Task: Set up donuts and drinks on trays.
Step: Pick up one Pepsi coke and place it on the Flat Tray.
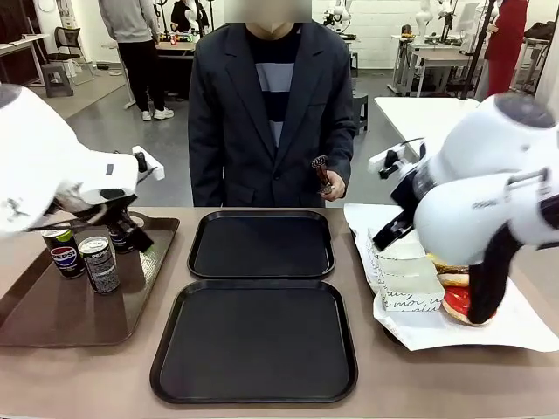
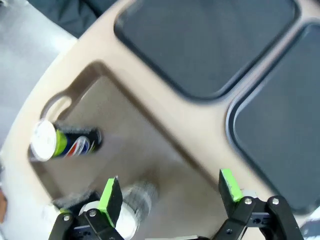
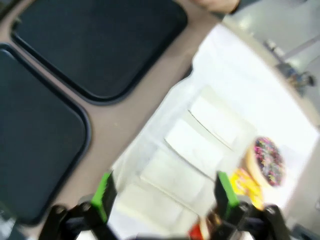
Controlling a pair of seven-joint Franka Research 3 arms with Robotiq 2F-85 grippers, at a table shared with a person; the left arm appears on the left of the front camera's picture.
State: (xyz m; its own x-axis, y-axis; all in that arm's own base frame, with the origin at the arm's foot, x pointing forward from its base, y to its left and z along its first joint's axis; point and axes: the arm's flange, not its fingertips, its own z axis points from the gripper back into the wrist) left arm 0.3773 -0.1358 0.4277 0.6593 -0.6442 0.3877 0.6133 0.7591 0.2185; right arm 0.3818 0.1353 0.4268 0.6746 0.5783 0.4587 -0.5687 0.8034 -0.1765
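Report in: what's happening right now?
Left gripper open by cans on brown tray. Right gripper open over empty sleeves beside donuts. Black trays not yet loaded. Nothing blocking.

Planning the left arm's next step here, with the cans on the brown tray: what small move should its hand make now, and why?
Probably shift the left hand sideways until the can sits between its open fingers. That can stands on the brown tray close by one finger, off centre, and no drink is on the black trays yet.
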